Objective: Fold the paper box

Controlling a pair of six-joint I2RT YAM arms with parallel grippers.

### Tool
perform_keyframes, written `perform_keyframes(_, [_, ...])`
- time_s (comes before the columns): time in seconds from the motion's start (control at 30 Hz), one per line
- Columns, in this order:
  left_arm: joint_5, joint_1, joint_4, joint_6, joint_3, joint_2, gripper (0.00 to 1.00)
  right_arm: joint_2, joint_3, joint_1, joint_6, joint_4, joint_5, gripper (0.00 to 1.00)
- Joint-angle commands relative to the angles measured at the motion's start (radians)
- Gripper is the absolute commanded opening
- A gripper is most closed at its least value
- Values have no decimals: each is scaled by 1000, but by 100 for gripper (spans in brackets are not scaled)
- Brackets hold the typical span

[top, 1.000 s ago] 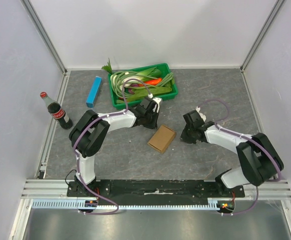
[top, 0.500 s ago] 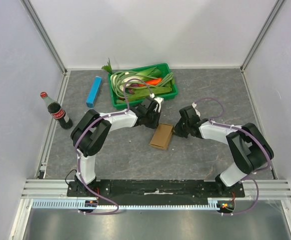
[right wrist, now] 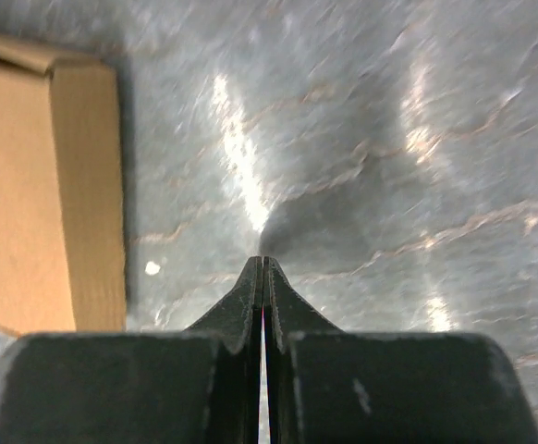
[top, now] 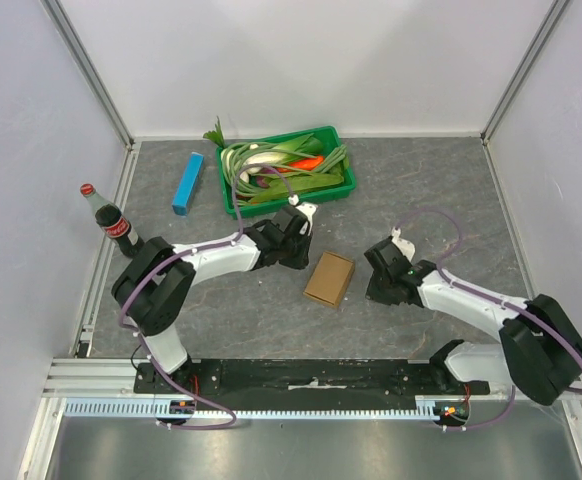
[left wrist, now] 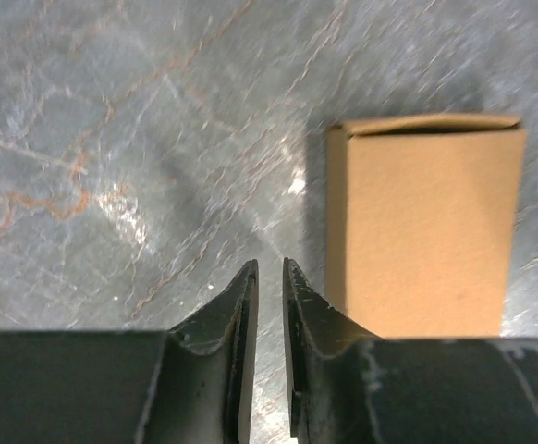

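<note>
Centrally on the desk (top: 421,190) the paper box (top: 329,279) is laid, untouched: four o'clock of the left pincer (left wrist: 269,268), slightly parted on nothing; nine o'clock of the right pincer (right wrist: 263,264), clenched empty.

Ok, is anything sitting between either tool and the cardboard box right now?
Nothing visible. The box lies alone on the table between the two arms. The left tool, slightly parted, and the right tool, shut, each have only bare surface between them and it.

A green tray (top: 349,174) holds what look like vegetables (top: 281,165), with a blue box (top: 187,183) and cola bottle (top: 111,222) leftward.
</note>
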Motion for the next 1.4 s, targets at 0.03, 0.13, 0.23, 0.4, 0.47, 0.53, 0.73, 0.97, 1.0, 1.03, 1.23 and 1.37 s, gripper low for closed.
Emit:
perform_keyframes(0.03, [13, -8, 36, -40, -88, 15, 19, -30, -20, 104, 161, 56, -50, 1])
perform_keyframes(0.13, [10, -31, 56, -48, -119, 22, 16, 14, -12, 144, 221, 97, -65, 0])
perform_keyframes(0.23, [1, -51, 54, -50, -128, 19, 14, 48, -5, 176, 265, 111, -65, 0])
perform_keyframes(0.4, [2, -76, 49, -53, -127, 18, 12, 93, 12, 219, 299, 128, -54, 0])
perform_keyframes(0.47, [4, -91, 42, -59, -127, 19, 11, 117, 26, 219, 305, 159, -77, 0])
perform_keyframes(0.53, [17, -109, 28, -66, -125, 19, 9, 160, 37, 222, 316, 215, -96, 0])
perform_keyframes(0.73, [240, -194, 112, -163, -167, 13, 8, 233, 11, 222, 417, 508, -160, 0])
perform_keyframes(0.97, [243, -197, 160, -180, -219, -31, 8, 154, -28, 213, 381, 488, -64, 0])
perform_keyframes(1.0, [188, -197, 119, -165, -196, -31, 8, 151, -22, 212, 367, 452, -54, 0])
perform_keyframes(1.03, [154, -197, 90, -151, -185, -31, 8, 150, -15, 212, 333, 402, -36, 0])
perform_keyframes(1.23, [-48, -146, -30, -31, -132, -108, 26, 73, -31, 196, 168, 160, 16, 10])
perform_keyframes(1.37, [-38, -97, -58, -5, -127, -195, 38, -140, -115, 172, 40, 141, 33, 33])
